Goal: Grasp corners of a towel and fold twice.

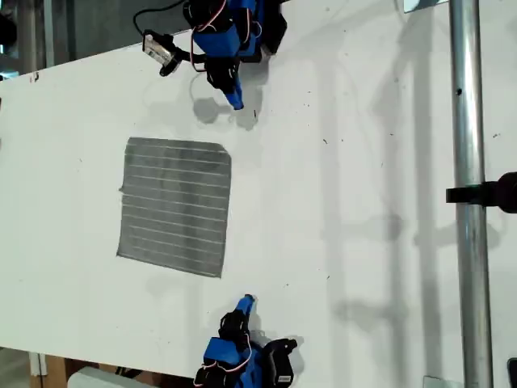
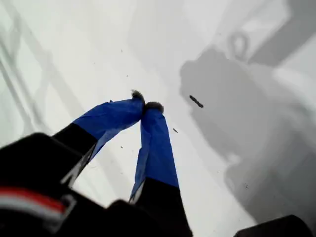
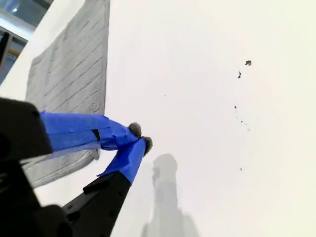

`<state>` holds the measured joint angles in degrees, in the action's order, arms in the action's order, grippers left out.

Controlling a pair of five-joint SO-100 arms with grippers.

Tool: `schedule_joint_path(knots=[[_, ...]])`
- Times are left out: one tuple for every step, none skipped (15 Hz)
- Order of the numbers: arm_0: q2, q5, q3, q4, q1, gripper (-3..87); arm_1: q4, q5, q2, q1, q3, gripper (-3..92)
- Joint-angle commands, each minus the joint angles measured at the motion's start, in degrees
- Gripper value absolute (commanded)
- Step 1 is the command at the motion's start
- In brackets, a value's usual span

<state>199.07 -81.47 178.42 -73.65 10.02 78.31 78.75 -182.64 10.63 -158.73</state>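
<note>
While the towel point(image 1: 175, 207) lies flat on the white tabletop point(image 1: 355, 202) toward the exterior view's left, both arms stand away from it, one at the top edge of that view and one at the bottom edge. It looks like a single rectangle with its pale stripes running across, and I cannot tell from its flat shape whether any fold is already made. A metal pole point(image 1: 471, 194) stands at the exterior view's right, well apart from the cloth.

Along the first wrist view, my first gripper point(image 2: 147, 106) has its blue jaws closed, tips touching, with nothing between them. Only bare tabletop, shadows and a small dark speck show below it; the towel is not visible here, so I cannot say for sure which arm this one is.

Along the second wrist view, my second gripper point(image 3: 139, 137) also has its jaws closed and empty. The towel point(image 3: 74, 74) lies just beside it, with one corner point(image 3: 94, 154) near the jaws but not touched.

I judge that the step in hand is the approach before a grasp. The next move calls for opening the jaws, lowering them onto two corners of one edge, and pinching only the cloth, not pushing it.
</note>
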Motion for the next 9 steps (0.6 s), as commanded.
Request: schedule_joint_path(knots=[[0.0, 0.0, 0.4, -0.3, 0.6, -2.6, -2.9, -7.8, 15.5, 3.1, 16.3, -0.3], [0.0, 0.0, 0.4, -0.3, 0.6, -2.6, -3.3, -12.0, 26.4, 4.2, 25.0, -0.3], [0.0, -0.1, 0.4, -0.3, 0.6, -2.6, -3.7, -16.4, 37.1, 5.1, 33.8, -0.3], [0.0, -0.1, 0.4, -0.3, 0.7, -2.6, -4.1, -21.0, 46.8, 6.2, 42.1, -0.3], [0.0, -0.1, 0.4, -0.3, 0.7, -2.6, -4.4, -25.6, 55.0, 7.7, 49.1, -0.3], [0.0, -0.2, 0.4, -0.3, 0.7, -2.6, -4.6, -30.1, 61.6, 9.4, 54.4, -0.3], [0.0, -0.3, 0.4, -0.3, 0.6, -2.6, -3.3, -34.9, 67.5, 10.8, 59.6, 3.2], [0.0, -0.3, 0.4, -0.3, 0.6, -2.6, 0.7, -38.0, 74.0, 12.4, 66.2, 15.7], [0.0, -0.3, 0.4, -0.3, 0.6, -2.6, 5.0, -41.8, 80.9, 13.9, 73.0, 23.9]])
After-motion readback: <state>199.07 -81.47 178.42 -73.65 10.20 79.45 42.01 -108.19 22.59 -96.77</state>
